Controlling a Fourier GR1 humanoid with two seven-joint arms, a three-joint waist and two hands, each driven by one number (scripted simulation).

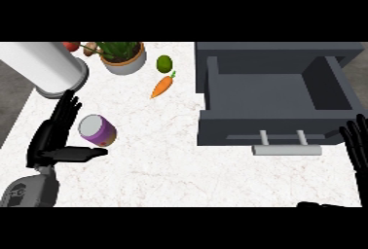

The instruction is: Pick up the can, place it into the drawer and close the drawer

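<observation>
So far nothing is done: from the head view, the can [97, 130] stands on the counter [179, 160], well apart from the open drawer [277, 95]. The left robot hand [57, 138] is spread just beside it, fingers straight, thumb below it, not closed. The right robot hand [357, 146] rests open beside the drawer. The can is upright, its pale lid facing up, its long axis vertical. Grasping, placing and closing all remain.

A single view from the robot's head looks steeply down on the counter [179, 165] — near enough that its pale top fills most of the frame. The open drawer [273, 92] lies at upper right, and the left forearm enters at lower left, the right hand at the right edge
</observation>
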